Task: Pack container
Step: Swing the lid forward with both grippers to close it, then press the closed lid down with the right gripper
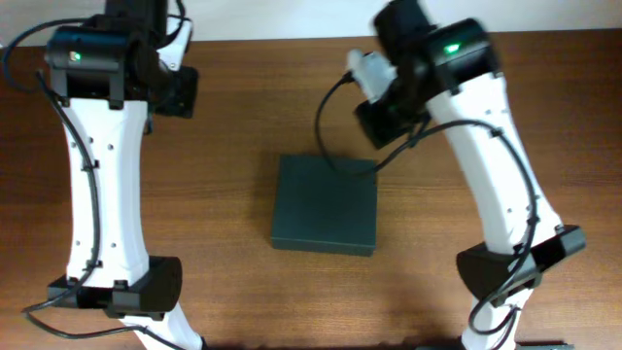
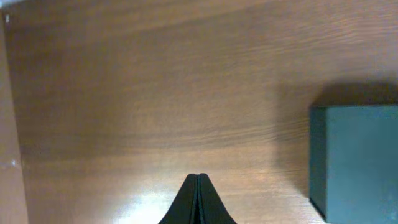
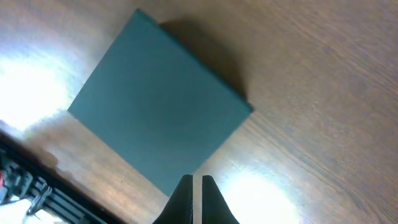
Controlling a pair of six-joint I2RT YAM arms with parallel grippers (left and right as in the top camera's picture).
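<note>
The closed container (image 1: 324, 204) looks stiff, matte and fairly light, probably best gripped at its lid edge; both jaws are pressed together, empty.

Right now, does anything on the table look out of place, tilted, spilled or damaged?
Nothing stands out. The container lies flat on the wooden table, fully closed, with no dent or spill visible. The left pincer and the right pincer are both shut and empty.

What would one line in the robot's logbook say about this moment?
container: closed, on table | left jaws: shut, empty | right jaws: shut, empty, near container
</note>
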